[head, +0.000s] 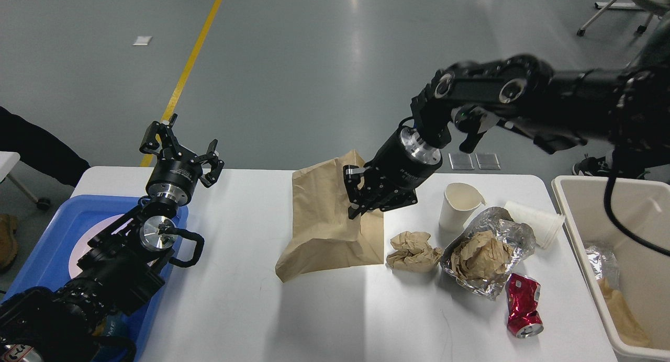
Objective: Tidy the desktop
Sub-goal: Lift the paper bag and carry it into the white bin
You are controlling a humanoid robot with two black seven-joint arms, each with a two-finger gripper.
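Desktop: wide white tabletop filling the lower view, littered at centre and right.
Paper bag: centre; likely light and floppy, best pinched at its upper edge.
Right gripper: fingers clamped on the bag's upper right side.
Left gripper: fingers spread, empty, above the blue tray.
Can: crushed; probably light, slippery.
Bin: right edge.

My right gripper is holding the upright brown paper bag above the large white rectangular desktop, its fingers against the paper. My left gripper is hovering spread wide above the blue plastic tray. A crushed red can is lying near the beige plastic bin.
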